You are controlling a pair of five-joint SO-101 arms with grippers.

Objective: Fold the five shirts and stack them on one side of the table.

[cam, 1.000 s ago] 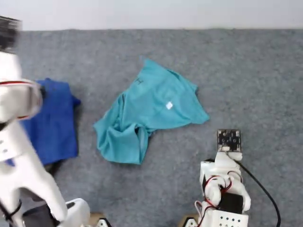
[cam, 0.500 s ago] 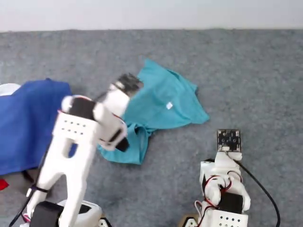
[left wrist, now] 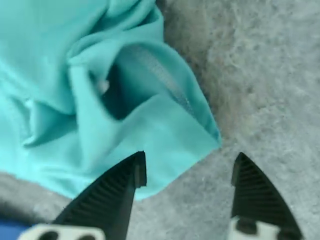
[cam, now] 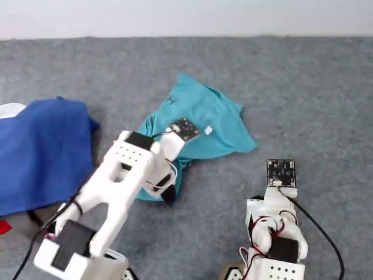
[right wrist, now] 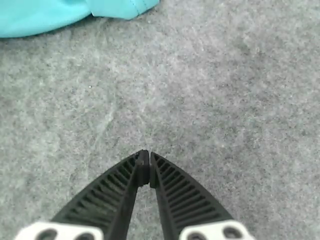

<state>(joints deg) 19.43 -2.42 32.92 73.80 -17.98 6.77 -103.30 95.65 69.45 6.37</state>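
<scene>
The left gripper (left wrist: 191, 160) hangs spread wide over the hem corner of the crumpled teal shirt (left wrist: 100, 100) mid-table. I judge it should drop straight and pinch one layer only, then drag it flat. The right gripper (right wrist: 146, 154), pressed closed, hovers over bare table (right wrist: 225, 75). Counted: one teal shirt, one blue shirt (cam: 41, 151) at the table's side, two grippers

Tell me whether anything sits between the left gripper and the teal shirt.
Nothing visible does. The left gripper hangs open over the teal shirt's corner, one finger above the fabric, the other above bare table.
</scene>
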